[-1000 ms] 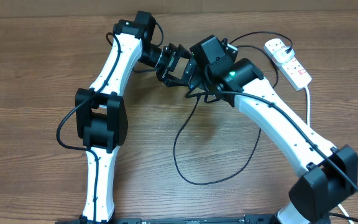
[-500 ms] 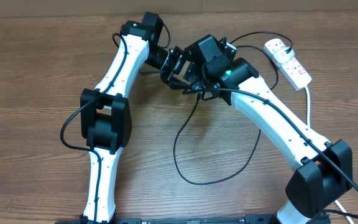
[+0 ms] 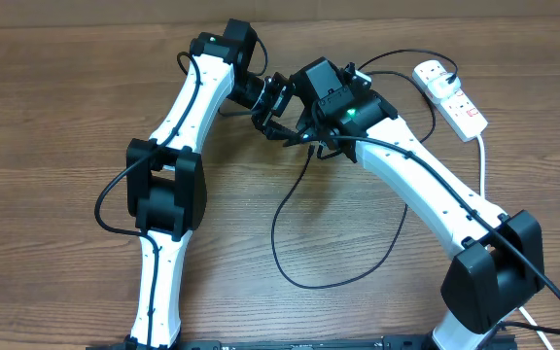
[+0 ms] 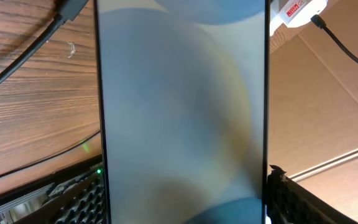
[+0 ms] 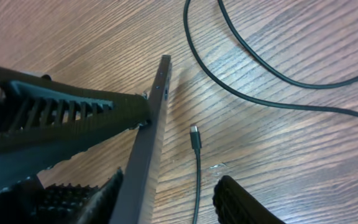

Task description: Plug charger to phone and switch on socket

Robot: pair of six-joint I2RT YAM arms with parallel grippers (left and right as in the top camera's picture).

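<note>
The phone (image 4: 182, 112) fills the left wrist view, its pale blue screen blurred, and my left gripper (image 4: 182, 211) is shut on it, with a ribbed finger on each long side. In the right wrist view the phone (image 5: 148, 155) shows edge-on over the wood. The charger's connector tip (image 5: 195, 137) lies on the table just beside that edge. My right gripper (image 5: 173, 202) stands over the tip, jaws apart, touching neither side of the cable. The charger cable (image 3: 272, 233) loops across the table. The socket (image 3: 450, 95) lies at the back right.
The two grippers crowd together at the back middle (image 3: 295, 107). The socket's thick white lead (image 3: 482, 156) runs down the right side. A cardboard wall (image 4: 328, 124) stands behind the table. More loops of black cable (image 5: 278, 78) lie beyond the tip.
The left arm has moved slightly right, keeping the phone close to the right gripper. The right gripper has drawn in slightly over the cable tip.
</note>
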